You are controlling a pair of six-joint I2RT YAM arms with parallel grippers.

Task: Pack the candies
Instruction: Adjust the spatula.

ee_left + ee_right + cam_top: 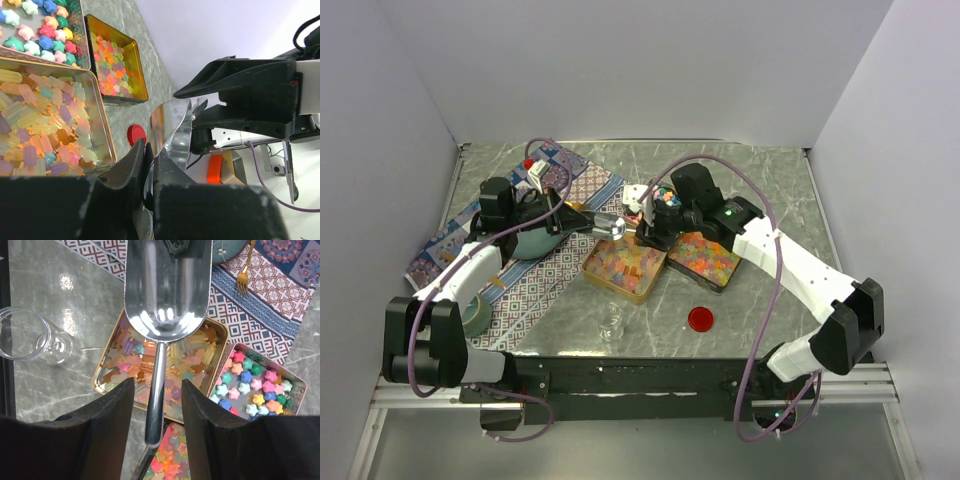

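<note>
Three gold tins hold the candies: translucent pastel ones (131, 356) in the near tin (623, 268), opaque stars (252, 385) to the right, and orange-red-yellow ones (175, 457) at the bottom edge. A metal scoop (167, 290) hangs over the near tin, empty. My left gripper (150, 147) is shut on the far rim of the scoop's bowl (170, 127). Around the scoop's thin handle (156, 395) my right gripper (157, 382) stands open, with a gap on each side. From above, both grippers meet at the scoop (615, 228).
An empty glass jar (611, 322) stands near the front edge, a red disc (700, 319) to its right. A patterned cloth (550, 285) on the left carries a teal bowl (535, 240), a gold fork (243, 277) and a tape roll (473, 312).
</note>
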